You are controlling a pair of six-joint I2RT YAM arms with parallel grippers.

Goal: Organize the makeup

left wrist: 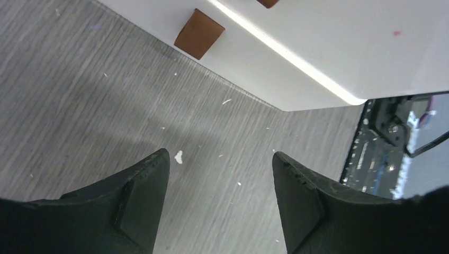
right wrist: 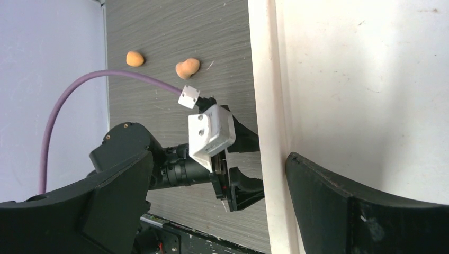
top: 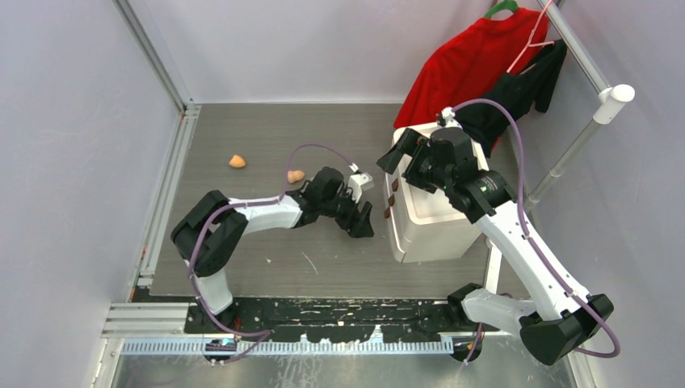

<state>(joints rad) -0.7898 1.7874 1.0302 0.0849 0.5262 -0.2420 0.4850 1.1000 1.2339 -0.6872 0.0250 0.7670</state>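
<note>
Two orange sponges lie on the grey table: one at the far left point(top: 237, 161) and one point(top: 296, 175) just behind my left arm. Both show in the right wrist view, the left one point(right wrist: 135, 58) and the right one point(right wrist: 187, 67). My left gripper point(top: 361, 220) is open and empty, low over bare table point(left wrist: 219, 159) just left of the white box point(top: 440, 222). My right gripper point(top: 401, 162) is open and empty, its fingers either side of the box's left wall point(right wrist: 263, 106). The tube, vial, bottle, compact, palette and pink sponge are out of view.
Brown tabs point(top: 390, 202) sit on the box's left side; two show in the left wrist view point(left wrist: 198, 33). A red shirt point(top: 468, 65) and a black garment point(top: 517, 93) hang on a rack point(top: 577, 145) at the back right. Walls close in the table.
</note>
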